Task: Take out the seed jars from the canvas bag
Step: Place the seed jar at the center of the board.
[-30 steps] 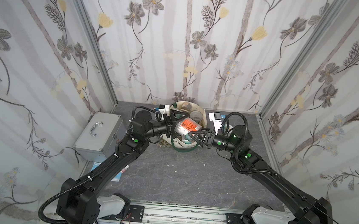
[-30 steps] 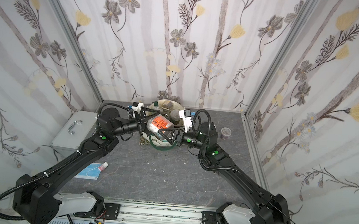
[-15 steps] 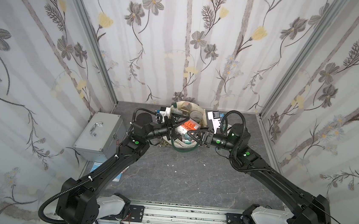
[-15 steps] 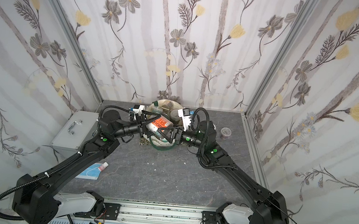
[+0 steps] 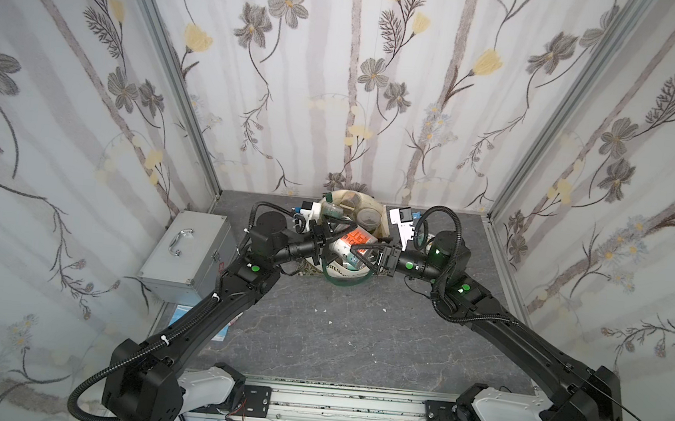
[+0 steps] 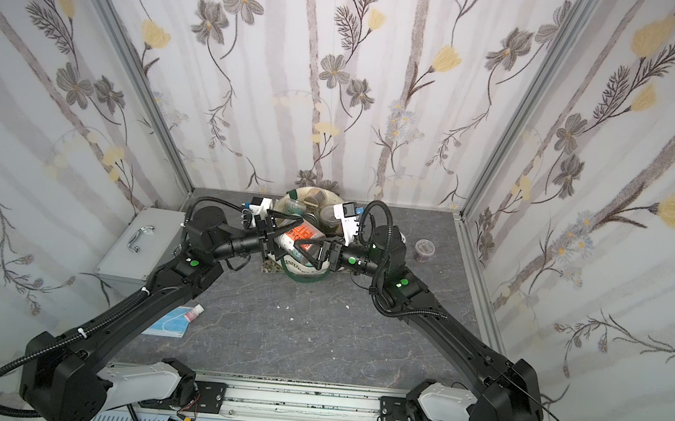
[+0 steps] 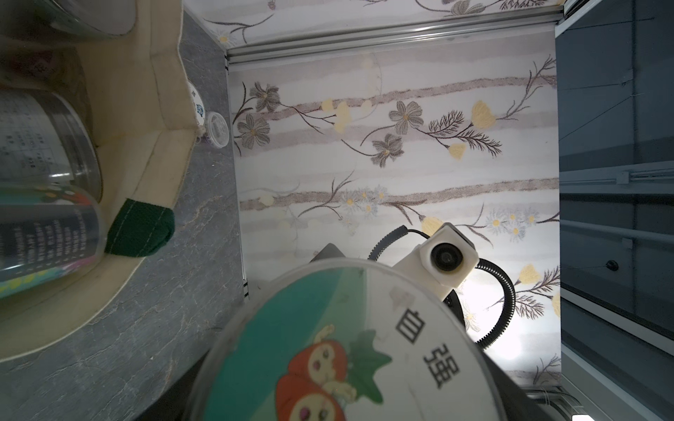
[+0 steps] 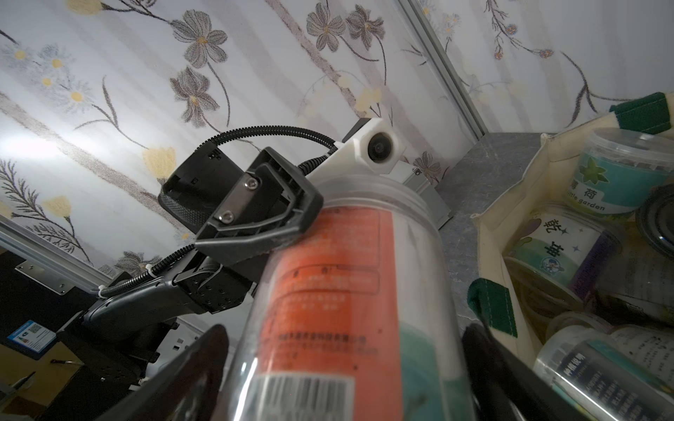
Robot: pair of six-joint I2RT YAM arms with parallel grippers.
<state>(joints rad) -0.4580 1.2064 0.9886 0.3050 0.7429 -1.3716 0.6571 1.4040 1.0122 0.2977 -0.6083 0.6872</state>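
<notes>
The left gripper (image 5: 329, 242) clamps the lid end of 1 orange-labelled seed jar (image 5: 356, 240) over the canvas bag (image 5: 343, 273). The right gripper (image 5: 361, 257) stands open, its fingers (image 8: 197, 364) flanking the jar's base end. Other seed jars (image 8: 620, 178) lie inside the bag.

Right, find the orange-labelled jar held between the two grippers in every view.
Both top views: the orange-labelled jar sits mid-picture, overlapping the canvas bag.
Left wrist: close foreground, its pictured round end facing the camera.
Right wrist: close foreground, orange label and barcode facing the camera.
Shared landmark: the canvas bag's cream wall with dark green handle.
</notes>
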